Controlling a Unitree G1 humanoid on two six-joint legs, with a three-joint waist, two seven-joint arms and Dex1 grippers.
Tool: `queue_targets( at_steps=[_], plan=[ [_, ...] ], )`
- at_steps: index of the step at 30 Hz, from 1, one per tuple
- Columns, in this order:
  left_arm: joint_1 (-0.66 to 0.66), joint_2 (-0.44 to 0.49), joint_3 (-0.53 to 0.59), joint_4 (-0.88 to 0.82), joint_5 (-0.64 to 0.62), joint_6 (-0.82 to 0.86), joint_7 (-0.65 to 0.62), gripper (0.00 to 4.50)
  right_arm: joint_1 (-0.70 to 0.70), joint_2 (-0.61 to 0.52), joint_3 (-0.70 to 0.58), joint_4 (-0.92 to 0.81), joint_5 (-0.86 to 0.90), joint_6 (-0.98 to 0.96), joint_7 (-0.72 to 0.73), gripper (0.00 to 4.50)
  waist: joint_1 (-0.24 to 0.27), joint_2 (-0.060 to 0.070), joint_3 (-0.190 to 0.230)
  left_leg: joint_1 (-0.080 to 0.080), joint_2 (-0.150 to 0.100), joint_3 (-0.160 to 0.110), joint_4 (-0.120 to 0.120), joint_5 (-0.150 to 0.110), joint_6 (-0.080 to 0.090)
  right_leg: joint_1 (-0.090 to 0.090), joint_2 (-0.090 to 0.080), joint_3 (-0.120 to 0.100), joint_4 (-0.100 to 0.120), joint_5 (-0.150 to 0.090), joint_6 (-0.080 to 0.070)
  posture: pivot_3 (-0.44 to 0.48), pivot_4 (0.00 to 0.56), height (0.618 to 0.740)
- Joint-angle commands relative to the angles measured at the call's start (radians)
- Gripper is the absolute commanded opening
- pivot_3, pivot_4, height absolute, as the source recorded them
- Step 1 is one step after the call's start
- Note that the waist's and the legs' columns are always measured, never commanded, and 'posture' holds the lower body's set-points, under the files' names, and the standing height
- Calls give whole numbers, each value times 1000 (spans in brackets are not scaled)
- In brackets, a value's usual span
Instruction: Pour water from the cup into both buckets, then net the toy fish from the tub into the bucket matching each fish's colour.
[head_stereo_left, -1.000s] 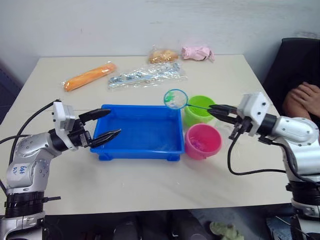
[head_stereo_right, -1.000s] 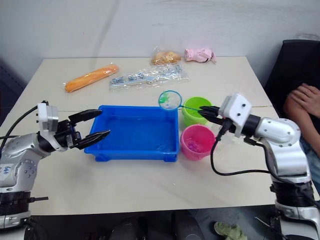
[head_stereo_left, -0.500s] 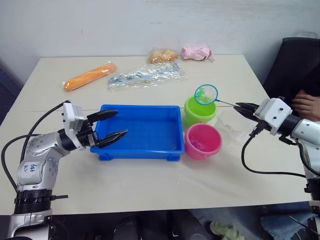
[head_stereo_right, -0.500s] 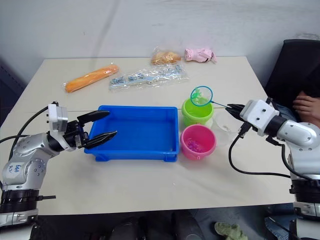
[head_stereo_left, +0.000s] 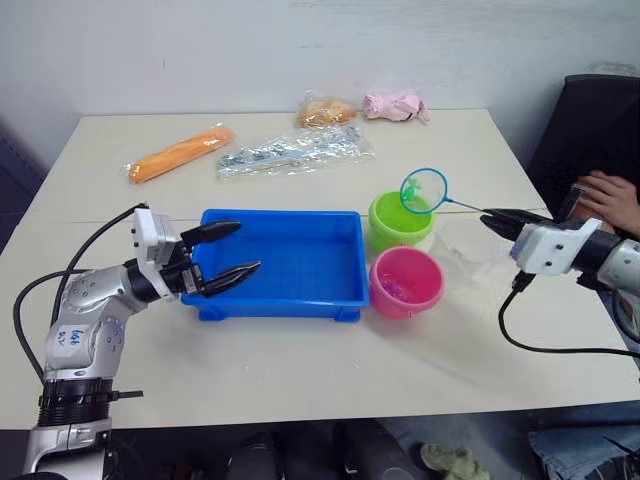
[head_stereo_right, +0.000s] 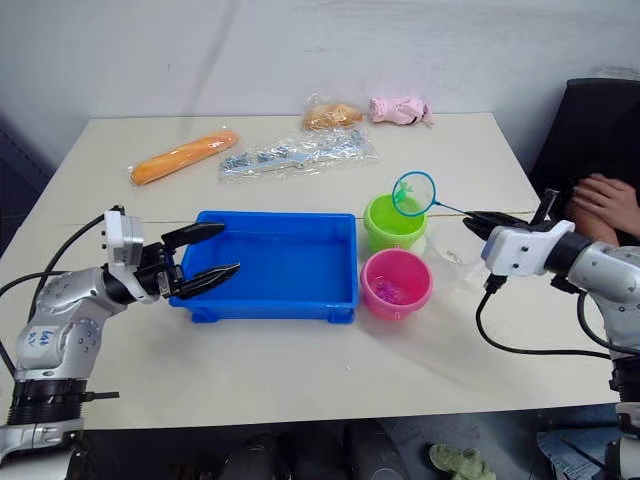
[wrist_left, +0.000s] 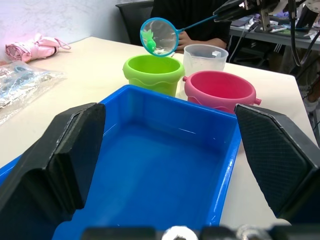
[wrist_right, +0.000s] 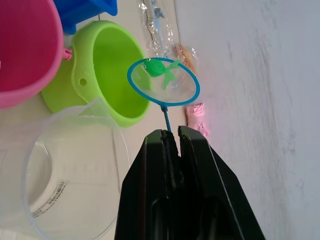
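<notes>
My right gripper (wrist_right: 171, 137) is closed tight on the thin blue handle of the net (head_stereo_left: 424, 190). I hold the net up in the air, with its blue hoop over the far right edge of the green bucket (head_stereo_left: 399, 220). Inside the mesh lies one green fish (wrist_right: 159, 67), close to the rim of the hoop.

The pink bucket (head_stereo_left: 406, 282) stands just beside the green one, on the side nearer to me, and both of them stand close to the right end of the tub (head_stereo_left: 283, 264). In the pink bucket I can see some small pink fish (head_stereo_right: 389, 290) at the bottom. The cup (wrist_left: 205, 58) stands upright on the table (head_stereo_left: 300, 360) just to the right of the two buckets, below my right gripper; whether any water is in it I cannot tell.

My left gripper (head_stereo_left: 225, 254) is open — the two black fingers are spread wide apart, and they hover at the left end of the tub, holding nothing. The tub looks empty.

At the far side of the table lie an orange packet (head_stereo_left: 179, 153), a clear plastic bag (head_stereo_left: 293, 150), a small brownish bag (head_stereo_left: 326, 110) and a pink thing (head_stereo_left: 394, 104). A person's hand (head_stereo_left: 611, 195) rests at the right edge of the scene.
</notes>
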Motion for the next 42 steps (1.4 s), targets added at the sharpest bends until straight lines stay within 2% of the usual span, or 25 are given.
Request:
queue_targets(
  at_steps=[1,5,18,24,29,33,37,42],
  plan=[
    [-14,1,10,-12,0,-21,-4,4442,-14,-40,-7,3,-77,-90,-86,0,0,0,0,0,0,0,0,0,0,0,0,0,0,0,0,0,150,740],
    [-9,-2,13,-12,0,-24,-2,4442,-10,-58,-24,-7,-214,-144,-227,0,0,0,0,0,0,0,0,0,0,0,0,0,0,0,0,0,150,740],
    [-13,-12,11,-5,-1,-35,8,4442,38,-77,-8,-81,-479,-124,-498,0,0,0,0,0,0,0,1,0,-1,0,0,0,2,0,0,0,150,740],
    [-34,-25,-1,8,4,-38,10,4442,-12,-108,54,-11,-584,-157,-618,0,0,0,0,0,0,1,1,1,-1,0,0,0,2,0,0,0,150,740],
    [-52,-31,-7,18,8,-40,7,4442,-93,-124,124,36,-617,-196,-663,0,-4,0,0,1,0,2,1,1,-1,-1,0,1,4,0,0,0,150,740],
    [-68,-34,-13,22,9,-38,10,4442,-124,-168,197,82,-741,-198,-741,0,-1,1,0,1,0,2,2,1,-1,-1,1,1,4,0,0,0,150,740],
    [-77,-36,-17,24,8,-37,10,4442,-164,-174,231,147,-699,-209,-742,0,-1,1,0,1,0,2,2,2,-1,-1,0,2,4,0,0,0,150,740],
    [-81,-40,-18,20,8,-33,13,4442,-153,-173,238,137,-688,-211,-757,0,-5,1,0,1,0,2,2,2,-1,-1,1,2,5,0,0,0,150,740]
  ],
)
